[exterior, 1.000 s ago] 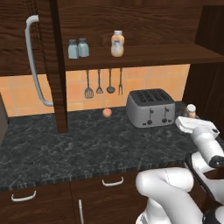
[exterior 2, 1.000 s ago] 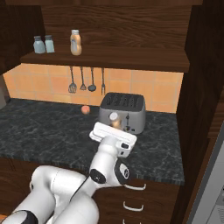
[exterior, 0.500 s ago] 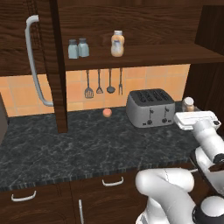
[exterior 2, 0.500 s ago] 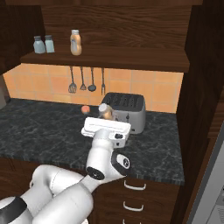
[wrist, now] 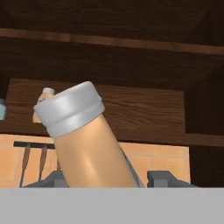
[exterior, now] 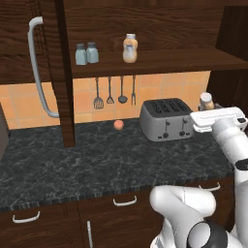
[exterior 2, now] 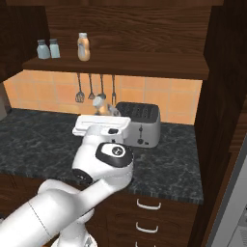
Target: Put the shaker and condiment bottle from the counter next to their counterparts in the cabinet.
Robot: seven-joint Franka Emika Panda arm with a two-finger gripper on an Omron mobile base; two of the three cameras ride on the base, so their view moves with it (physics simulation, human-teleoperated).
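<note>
My gripper is shut on the condiment bottle, an orange-tan bottle with a pale cap, held above the counter just right of the toaster. In the hand view the condiment bottle leans left, close to the camera. From the right base it shows as the bottle above my gripper. On the cabinet's shelf stand two blue-grey shakers side by side, with a matching orange bottle a little to their right.
A silver toaster stands on the counter under the shelf. A small orange ball lies left of it. Utensils hang on the tiled wall. The cabinet door with its curved grey handle stands open at the left.
The hand has risen with the bottle and turned level. In the right base view it has swung leftward, in front of the toaster.
</note>
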